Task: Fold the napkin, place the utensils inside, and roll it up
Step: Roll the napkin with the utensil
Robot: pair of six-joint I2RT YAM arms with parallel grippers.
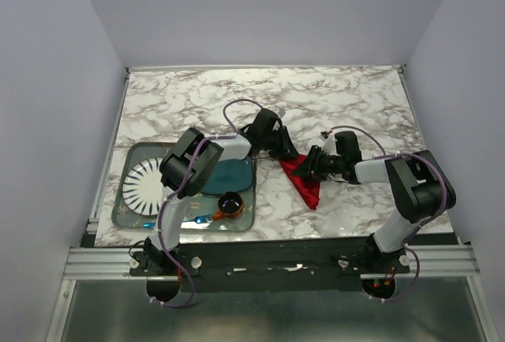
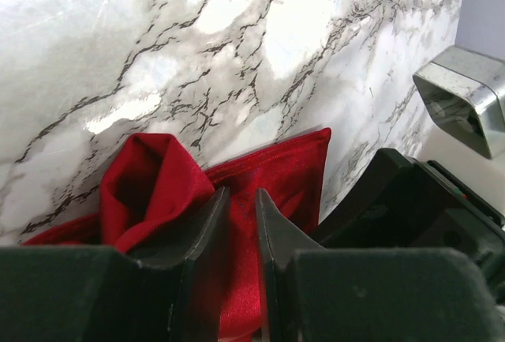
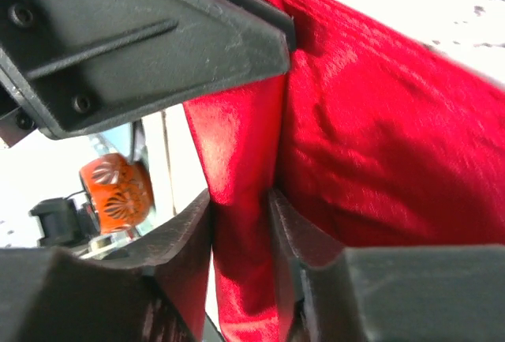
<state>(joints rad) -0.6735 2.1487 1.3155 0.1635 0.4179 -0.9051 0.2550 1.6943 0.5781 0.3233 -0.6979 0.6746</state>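
My left gripper (image 2: 241,197): pinching the napkin (image 2: 154,172) right of the tray (image 1: 120,200);
My right gripper (image 3: 239,197): narrow around its fold; I cannot tell the grip

The bright red cloth napkin (image 1: 304,180) (image 2: 158,176) (image 3: 371,160) is a soft, finely woven fabric with a satin sheen, creased along its folds. The white-and-grey marble-patterned tabletop (image 1: 316,97) (image 2: 237,50) is smooth and glossy, with bright patches of glare. The left gripper (image 2: 242,196) and the right gripper (image 3: 241,200) have fingers of matt black plastic, faintly grainy, with pale scuffing on the edges. At near left, the rectangular silver metal tray (image 1: 118,209) is polished and mirror-like. The round orange patterned cup (image 3: 114,184) is glossy, with moulded relief. The ribbed silver metal rail (image 1: 102,263) at the near edge looks dull-finished. The pale grey walls (image 1: 260,10) are plain and matt.
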